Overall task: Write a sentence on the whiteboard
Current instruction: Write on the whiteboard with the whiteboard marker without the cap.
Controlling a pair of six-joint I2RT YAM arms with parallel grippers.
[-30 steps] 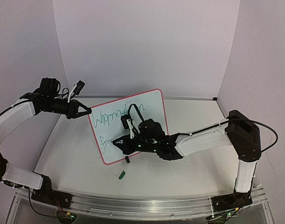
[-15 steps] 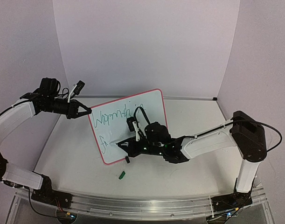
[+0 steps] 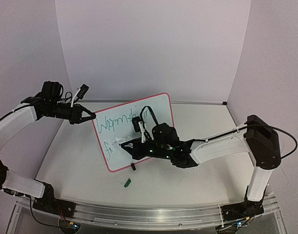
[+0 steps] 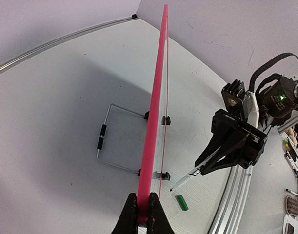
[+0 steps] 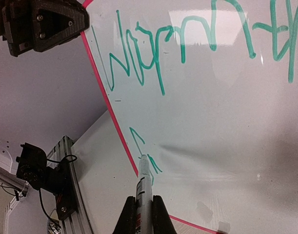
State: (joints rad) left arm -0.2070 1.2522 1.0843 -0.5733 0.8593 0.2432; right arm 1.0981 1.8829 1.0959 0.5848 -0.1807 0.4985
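The whiteboard point(image 3: 158, 109) stands nearly upright and a little tilted in the middle of the table point(image 3: 202, 185), its written face turned toward the arms' bases and its thin pink-red frame showing all round. In the left wrist view it is seen edge-on, and two small black clip feet point(image 4: 164, 120) join its lower edge to a wire stand point(image 4: 109, 141) that lies flat on the table behind it. The sentence point(image 5: 183, 53) is in green script: the upper line reads roughly "Warmth", with more strokes running off the right wrist view, and the lower line so far has only a looped "f" and a short mark close to the left frame. The marker point(image 5: 143, 185) points at that short mark, its tip at the board's surface just inside the frame; from the side view I cannot tell whether it truly touches. The right gripper point(image 5: 141, 199) reaches in low from the right, and its jaws are clenched on the marker's barrel. The left gripper point(image 4: 141, 196) comes in from the left side, and its jaws are clamped on the pink frame at the board's upper left edge. A small green cap point(image 3: 128, 183) lies on the table in front of the board, near its lower corner and apart from both arms
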